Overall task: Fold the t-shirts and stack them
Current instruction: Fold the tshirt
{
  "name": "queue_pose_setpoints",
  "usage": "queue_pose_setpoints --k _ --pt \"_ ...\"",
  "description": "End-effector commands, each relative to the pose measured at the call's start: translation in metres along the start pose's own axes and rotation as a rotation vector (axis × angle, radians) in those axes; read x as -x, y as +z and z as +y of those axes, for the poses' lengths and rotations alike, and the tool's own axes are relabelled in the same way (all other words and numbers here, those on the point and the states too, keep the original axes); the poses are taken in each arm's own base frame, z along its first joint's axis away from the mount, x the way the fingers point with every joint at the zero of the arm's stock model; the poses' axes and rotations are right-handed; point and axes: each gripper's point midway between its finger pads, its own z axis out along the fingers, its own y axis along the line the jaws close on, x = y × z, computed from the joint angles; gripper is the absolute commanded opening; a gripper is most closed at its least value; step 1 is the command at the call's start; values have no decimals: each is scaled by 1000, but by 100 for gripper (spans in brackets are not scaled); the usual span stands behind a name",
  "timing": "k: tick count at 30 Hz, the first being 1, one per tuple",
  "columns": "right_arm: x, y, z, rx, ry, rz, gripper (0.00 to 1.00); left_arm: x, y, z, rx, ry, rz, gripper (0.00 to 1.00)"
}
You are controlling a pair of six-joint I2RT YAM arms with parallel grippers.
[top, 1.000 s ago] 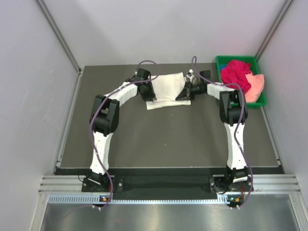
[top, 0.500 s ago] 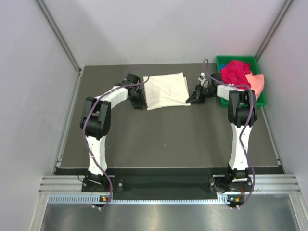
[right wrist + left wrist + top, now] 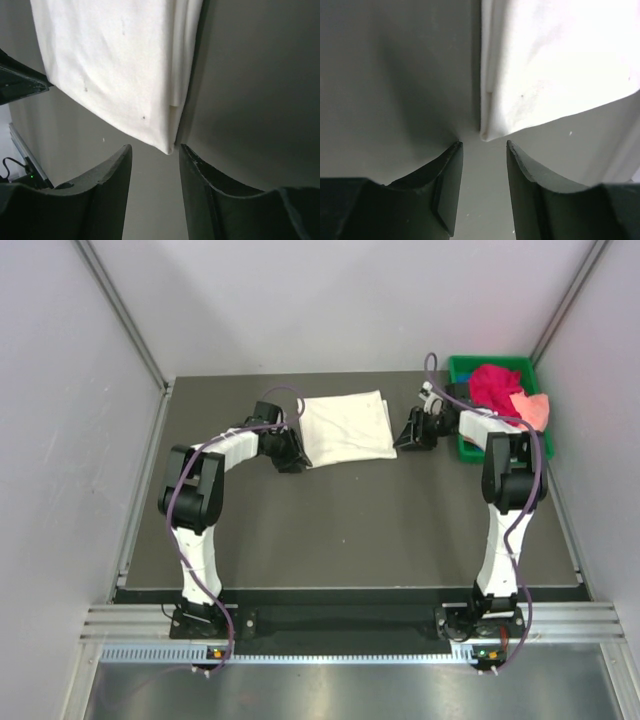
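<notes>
Two grippers flanked the cream-white t-shirt (image 3: 345,428), which lay folded into a flat rectangle on the far middle of the bench (image 3: 350,530), its long axis running left to right with a slight skew. The left gripper (image 3: 482,145) sat just off the shirt's near left corner, fingers apart and empty. In the left wrist view that corner pointed toward the gap between the fingertips without touching either. The right gripper (image 3: 155,147) mirrored this at the near right corner, likewise apart and holding nothing. Each arm was about equally close to its own corner. Folded layers showed as stacked edges along both short sides, and the top surface was smooth with a few small dark specks. The magenta-red t-shirt (image 3: 493,385) and the peach-pink t-shirt (image 3: 535,408) lay crumpled in the green tray (image 3: 480,361) at the far right, nearer the right arm. Judged from this layout, one shirt was folded and at least three remained.
</notes>
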Motion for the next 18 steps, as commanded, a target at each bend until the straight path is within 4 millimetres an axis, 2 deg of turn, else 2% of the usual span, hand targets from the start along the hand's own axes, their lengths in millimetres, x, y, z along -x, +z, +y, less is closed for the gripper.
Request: queue_pose_setpoints --k 1,7,13,18 --pt "8 -14 2 -36 -78 -7 43 5 -4 -20 -97 17 -28 45" --pt "-2 -7 -10 -58 -66 20 45 9 5 -13 -65 18 -29 45" --pt "-13 5 -18 -44 -41 52 46 6 16 -8 -58 7 -7 40" --pt "-17 13 -20 -41 -38 58 47 8 22 -7 -50 6 5 26"
